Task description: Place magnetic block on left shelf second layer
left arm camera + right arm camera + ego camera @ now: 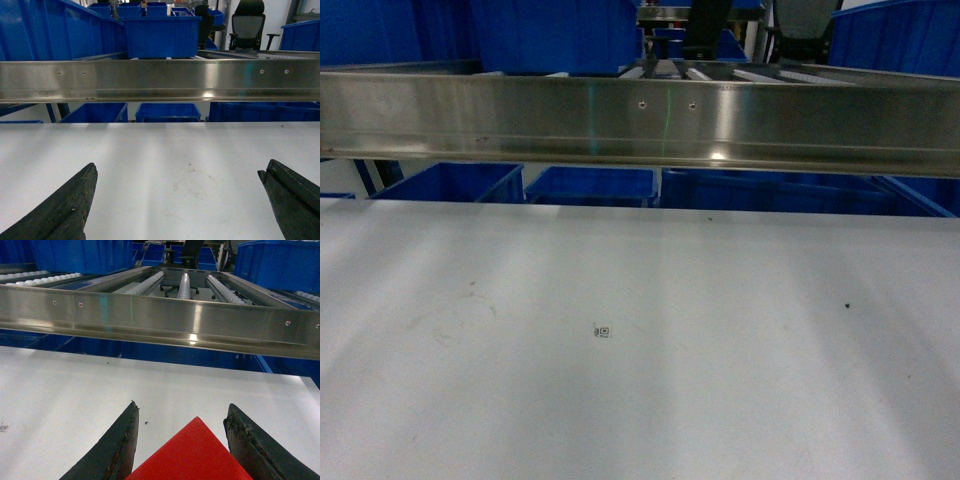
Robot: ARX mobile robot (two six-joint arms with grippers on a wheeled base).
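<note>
One magnetic block (192, 455) sits between the two fingers of the right tool (182, 432), above the white surface (640, 340). Left tool (177, 200) spread wide, holding nothing. One steel rail (640, 120).

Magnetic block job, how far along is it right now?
Done: the small red magnetic block sits between the right gripper fingers, apparently gripped. In hand: it hangs over the white tabletop. Left: lifting it onto the stainless-steel roller shelf. The left gripper is open, empty.
</note>
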